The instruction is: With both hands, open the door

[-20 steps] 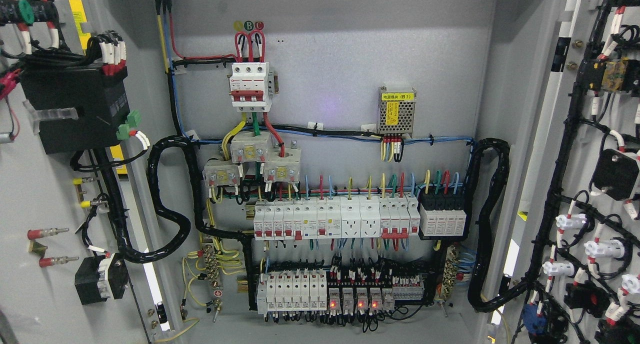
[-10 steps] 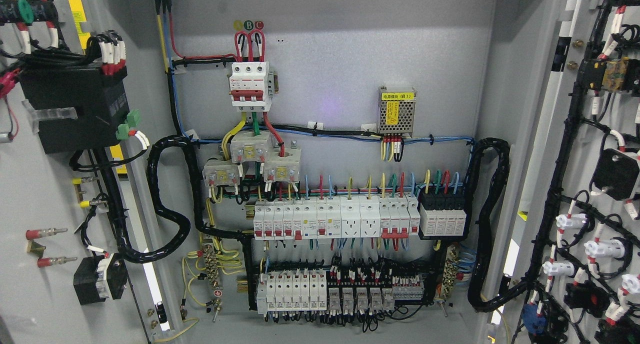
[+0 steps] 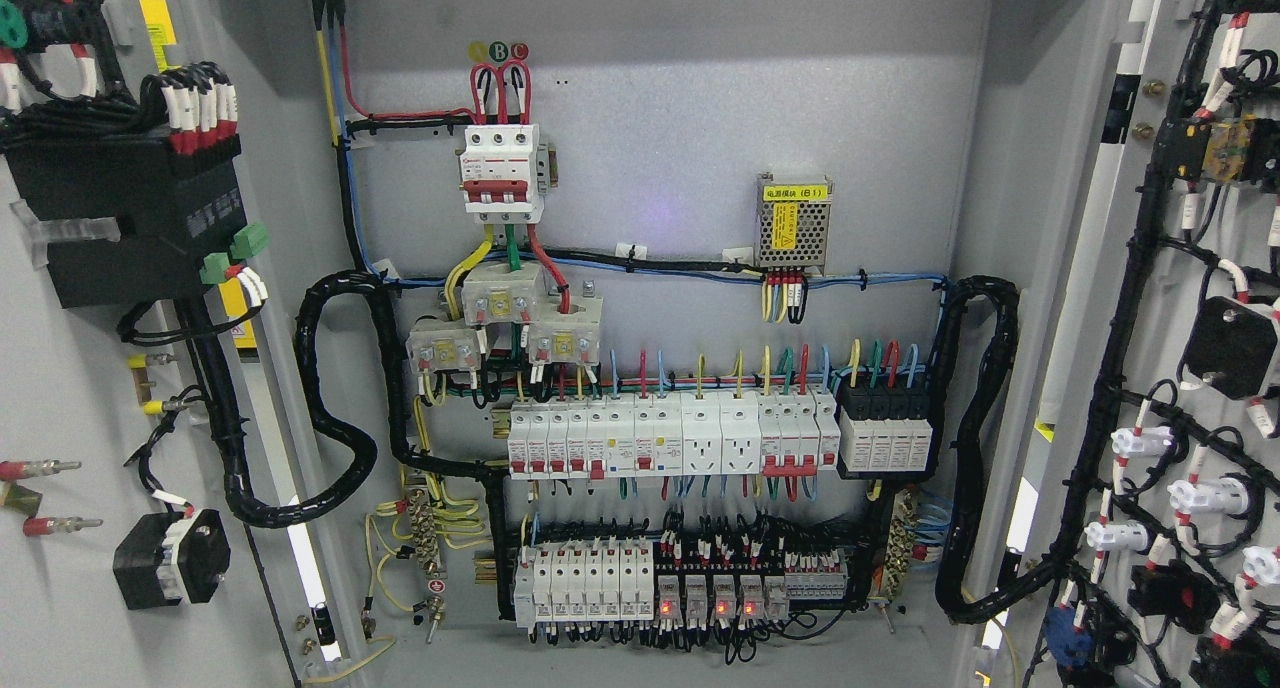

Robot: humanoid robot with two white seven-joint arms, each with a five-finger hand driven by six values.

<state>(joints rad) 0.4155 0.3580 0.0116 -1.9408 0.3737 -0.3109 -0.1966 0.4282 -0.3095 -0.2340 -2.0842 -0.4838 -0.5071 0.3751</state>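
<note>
Doors stand swung wide on both sides of the cabinet; left door [image 3: 60,388] shows its grey inner face with a black module [image 3: 125,223] and corrugated cable loom [image 3: 330,408]; right door [image 3: 1180,368] carries black wiring and white fittings; far back panel [image 3: 680,108] holds breaker rows [image 3: 660,438]; neither robot hand appears, so finger state and distance to the doors cannot be told.

The left door [image 3: 70,388] has swung further left; relay lights [image 3: 705,608] glow red again.
</note>
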